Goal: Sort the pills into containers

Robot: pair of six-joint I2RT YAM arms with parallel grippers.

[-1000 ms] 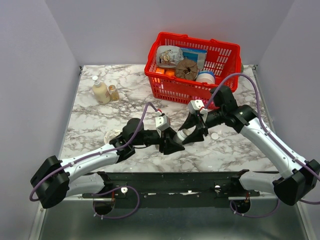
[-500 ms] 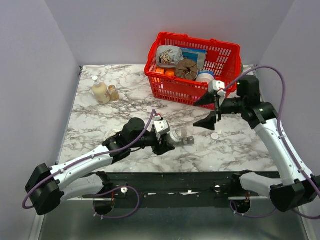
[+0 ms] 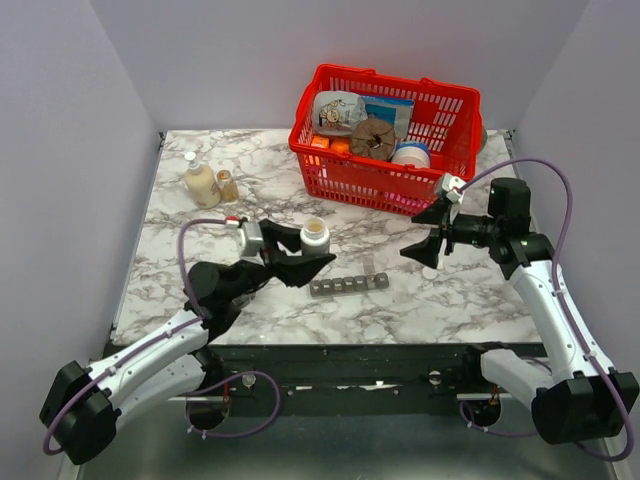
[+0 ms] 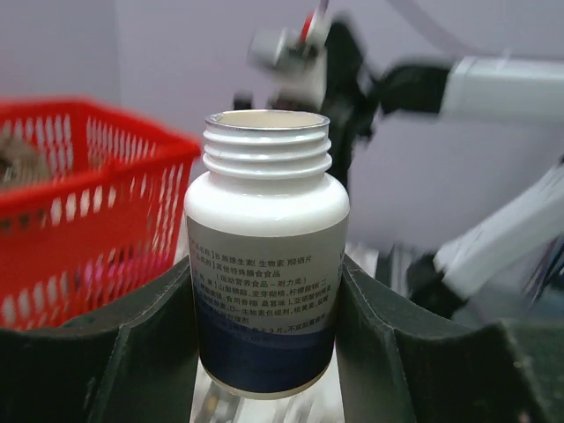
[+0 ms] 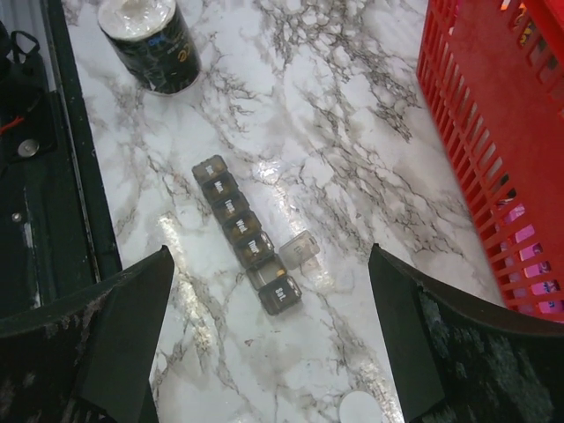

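Note:
The containers are a dark grey strip of small compartments lying flat on the marble, seen from above in the right wrist view as the containers. One lid near its end stands flipped open. My left gripper is shut on an uncapped white pill bottle, held upright left of the strip. In the left wrist view the bottle fills the space in the left gripper. Its pills are hidden inside. My right gripper hangs open to the right of the strip; the right gripper holds nothing.
A red wire basket of goods stands at the back right. Two small bottles stand at the back left. A dark round tin sits near the front edge. A white cap lies on the marble near the right gripper.
My right gripper opened wide and pulled back to the right. My left arm drew left with the bottle and turned it upright. The strip now lies uncovered between the two grippers.

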